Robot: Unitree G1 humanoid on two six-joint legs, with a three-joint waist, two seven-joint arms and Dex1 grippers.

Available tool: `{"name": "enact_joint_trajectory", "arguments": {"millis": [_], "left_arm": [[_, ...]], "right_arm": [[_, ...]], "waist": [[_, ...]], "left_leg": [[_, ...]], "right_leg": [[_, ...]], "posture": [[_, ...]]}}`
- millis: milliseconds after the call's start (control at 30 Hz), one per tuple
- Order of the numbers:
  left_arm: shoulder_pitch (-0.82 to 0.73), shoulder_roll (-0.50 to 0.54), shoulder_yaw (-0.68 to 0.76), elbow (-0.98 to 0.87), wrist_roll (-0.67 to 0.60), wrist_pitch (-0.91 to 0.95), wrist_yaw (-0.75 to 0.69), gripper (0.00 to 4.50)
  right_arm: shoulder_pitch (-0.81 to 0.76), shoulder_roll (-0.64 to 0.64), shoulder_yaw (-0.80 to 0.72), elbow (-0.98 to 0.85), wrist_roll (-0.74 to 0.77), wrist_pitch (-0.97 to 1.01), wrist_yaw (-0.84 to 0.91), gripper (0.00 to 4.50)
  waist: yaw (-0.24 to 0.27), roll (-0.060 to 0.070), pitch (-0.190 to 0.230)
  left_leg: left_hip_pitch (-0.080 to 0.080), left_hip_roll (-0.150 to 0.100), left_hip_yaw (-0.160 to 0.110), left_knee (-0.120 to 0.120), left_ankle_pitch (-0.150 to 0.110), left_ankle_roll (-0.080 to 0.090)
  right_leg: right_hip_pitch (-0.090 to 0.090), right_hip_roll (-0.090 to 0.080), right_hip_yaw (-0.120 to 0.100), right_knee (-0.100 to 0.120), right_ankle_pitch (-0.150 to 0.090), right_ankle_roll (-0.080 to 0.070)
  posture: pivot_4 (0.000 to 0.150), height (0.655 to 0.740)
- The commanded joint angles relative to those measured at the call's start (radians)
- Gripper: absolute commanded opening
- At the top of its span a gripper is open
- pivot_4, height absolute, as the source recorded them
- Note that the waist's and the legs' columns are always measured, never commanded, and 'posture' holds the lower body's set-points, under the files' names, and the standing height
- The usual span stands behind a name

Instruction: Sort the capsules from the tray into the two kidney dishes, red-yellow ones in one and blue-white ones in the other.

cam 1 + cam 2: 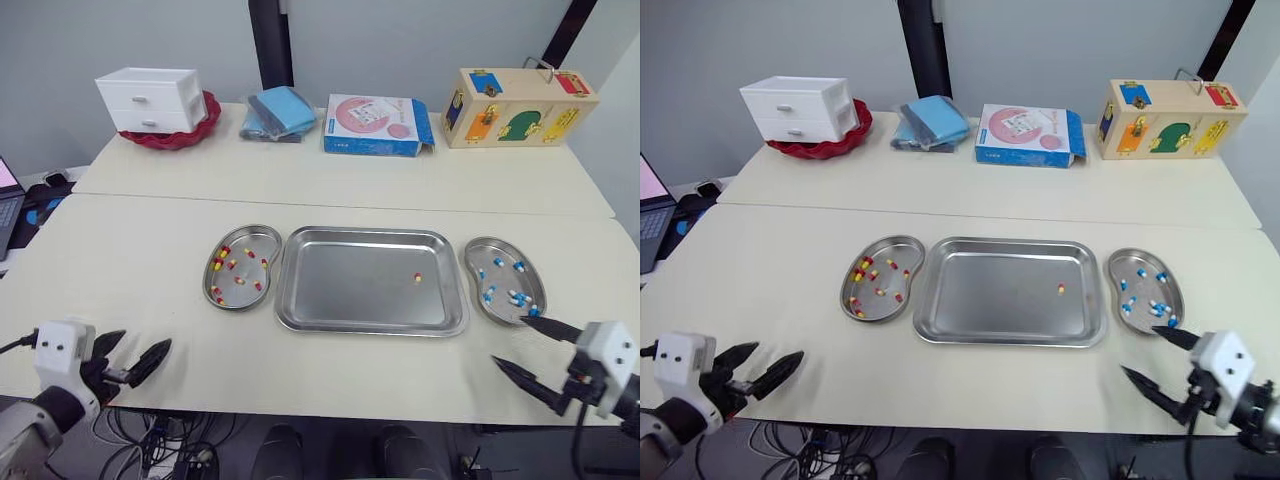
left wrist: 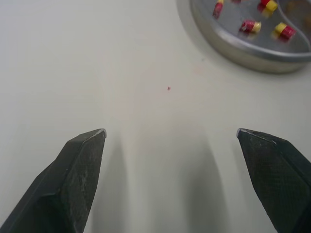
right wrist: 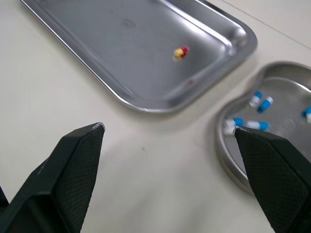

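Observation:
The steel tray [image 1: 330,315] lies mid-table and holds one red-yellow capsule [image 1: 418,278] near its right side, also seen as the capsule [image 3: 181,52] in the right wrist view. To its left, a kidney dish [image 1: 262,238] carries several red-yellow capsules [image 1: 224,256]. To its right, a second kidney dish [image 1: 478,248] carries several blue-white capsules [image 1: 517,297]. My left gripper [image 1: 131,358] hovers open near the table's front left edge, nothing between its fingers. My right gripper [image 1: 530,350] is open at the front right, just in front of the blue-white dish.
Along the back table stand a white drawer unit [image 1: 152,99] on a red dish, folded blue cloths [image 1: 279,112], a blue-pink box [image 1: 375,124] and a wooden latch box [image 1: 515,105]. A laptop [image 1: 8,205] sits off the left edge.

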Motion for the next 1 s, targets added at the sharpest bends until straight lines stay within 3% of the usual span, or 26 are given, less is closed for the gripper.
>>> {"name": "enact_joint_trajectory", "arguments": {"millis": [33, 567, 1000], "left_arm": [[0.044, -0.005, 0.035, 0.001, -0.003, -0.060, -0.027, 4.47], [0.100, -0.019, -0.012, -0.079, -0.010, -0.082, -0.015, 4.47], [0.120, 0.053, -0.093, -0.141, -0.003, -0.173, -0.169, 4.47]], "right_arm": [[0.022, -0.020, -0.064, 0.047, 0.002, -0.034, 0.058, 4.50], [0.026, 0.009, -0.026, 0.088, -0.038, -0.085, 0.083, 4.50], [0.043, 0.160, 0.153, -0.139, -0.066, -0.052, -0.064, 4.50]], "waist": [[0.000, 0.000, 0.000], [-0.001, 0.000, 0.000], [-0.001, 0.001, 0.000]], "left_leg": [[0.000, 0.000, 0.000, 0.000, 0.000, 0.000], [0.000, 0.000, 0.001, 0.000, 0.000, 0.000], [0.000, 0.000, 0.001, -0.001, 0.000, 0.000]], "right_leg": [[0.000, 0.000, 0.000, 0.000, 0.000, 0.000], [0.000, 0.000, 0.001, -0.001, 0.000, 0.000], [0.000, 0.000, 0.001, -0.001, 0.000, 0.000]], "posture": [[0.150, 0.7400], [0.150, 0.7400], [0.150, 0.7400]]}}
